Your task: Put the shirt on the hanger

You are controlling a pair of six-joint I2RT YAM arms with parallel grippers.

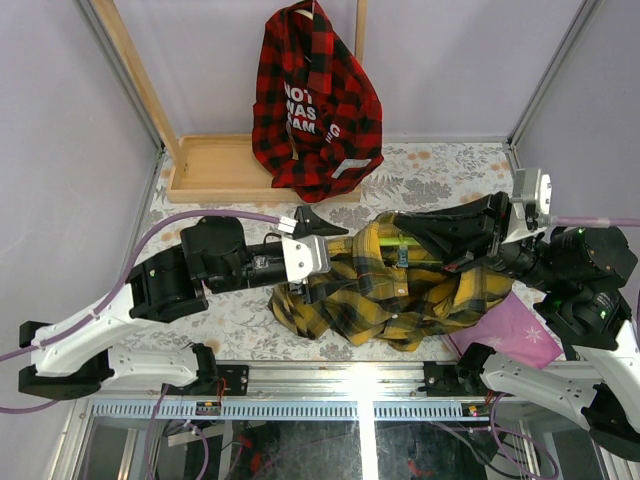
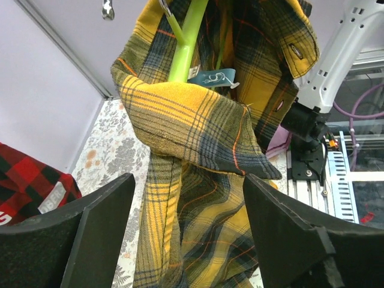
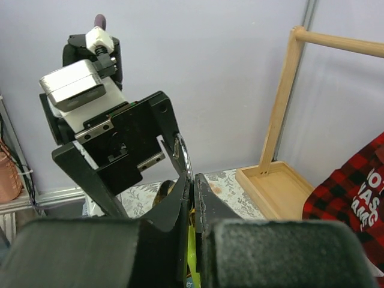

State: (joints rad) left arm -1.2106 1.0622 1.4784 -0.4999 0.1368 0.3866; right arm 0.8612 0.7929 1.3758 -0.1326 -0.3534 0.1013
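The yellow and dark plaid shirt [image 1: 400,295] lies bunched in the middle of the table, partly lifted. The lime-green hanger [image 1: 401,243] runs through its collar. In the left wrist view the hanger [image 2: 186,42] rises inside the shirt [image 2: 192,126], which hangs in folds. My left gripper [image 2: 189,180] is open, a finger [image 2: 90,234] on each side of the hanging cloth. My right gripper [image 3: 193,180] is shut on the hanger [image 3: 191,252], whose metal hook [image 3: 186,157] sticks up past the fingertips. From above, the right gripper [image 1: 405,238] is at the shirt's upper edge and the left gripper [image 1: 335,240] at its left edge.
A wooden rack [image 1: 215,165] stands at the back left, and a red-and-black plaid shirt [image 1: 315,100] hangs from it. A purple cloth [image 1: 520,335] lies under the shirt's right side. The right arm [image 2: 336,60] stands to the right of the shirt. Grey walls enclose the table.
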